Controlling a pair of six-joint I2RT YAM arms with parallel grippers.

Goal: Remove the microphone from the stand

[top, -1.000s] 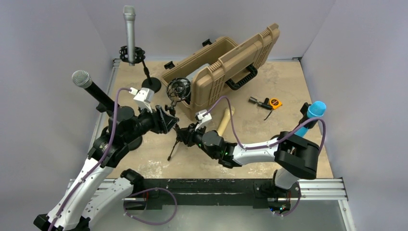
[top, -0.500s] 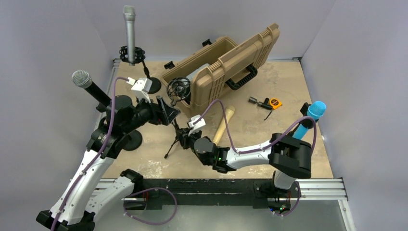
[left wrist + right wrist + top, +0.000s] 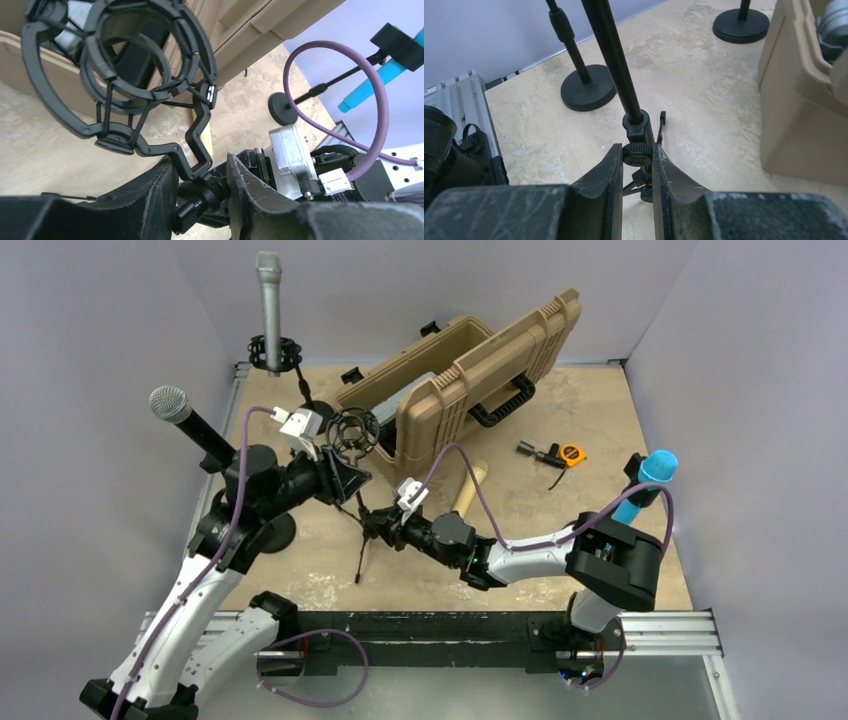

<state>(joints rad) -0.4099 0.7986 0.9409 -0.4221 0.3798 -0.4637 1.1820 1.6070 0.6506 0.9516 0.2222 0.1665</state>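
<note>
Wooden cylinder (image 3: 466, 492) lying beyond the right claw (image 3: 638, 155) looks light, stiff and slick: hold it mid-barrel. Right claw is clenched on the stand (image 3: 610, 50); whether the left claw (image 3: 200, 175) grips anything, I cannot tell.

- Left arm (image 3: 175, 615): long white shell links joined by black cylindrical joint housings.
- Right arm (image 3: 530, 552): the same white-and-black build, with a bulky black elbow block.
- Purple cable (image 3: 385, 107): one thick lead loops along each arm to its wrist.
- Wrist camera housing (image 3: 303, 426): a small white block on each wrist.
- Left fingers (image 3: 250, 195) and right fingers (image 3: 596, 175): black, flat-faced, scuffed grey at the edges.
</note>
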